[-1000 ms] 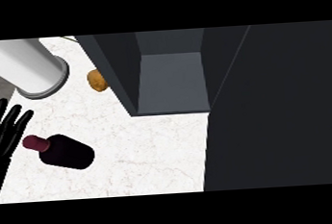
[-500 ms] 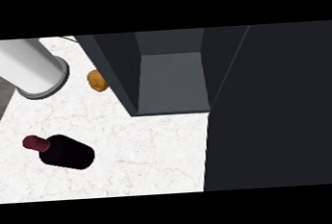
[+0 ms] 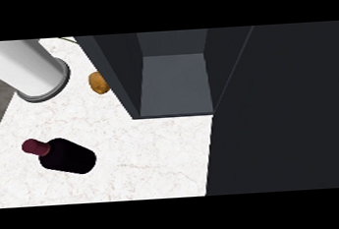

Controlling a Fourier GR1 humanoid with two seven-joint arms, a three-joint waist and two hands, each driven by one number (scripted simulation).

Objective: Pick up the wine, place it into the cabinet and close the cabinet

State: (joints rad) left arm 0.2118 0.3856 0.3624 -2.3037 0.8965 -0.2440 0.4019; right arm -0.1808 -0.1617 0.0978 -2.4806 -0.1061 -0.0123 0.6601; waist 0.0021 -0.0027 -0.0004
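Observation:
The wine bottle [image 3: 62, 155] lies on its side on the white marble counter [image 3: 146, 157] at the lower left, dark body with a maroon cap pointing up-left. The dark cabinet [image 3: 172, 82] stands at the top centre with its inside open to view and a grey shelf floor. Its open door [image 3: 281, 109] fills the right side of the view as a large dark panel. Neither hand shows anywhere in the head view.
A large white cylinder with a grey base [image 3: 26, 71] stands at the upper left. A small brown, potato-like object [image 3: 98, 83] lies between it and the cabinet's left wall. The counter's left edge runs diagonally past the cylinder.
The left hand, seen at the left edge a second ago, has withdrawn out of view. The bottle and cabinet have not moved.

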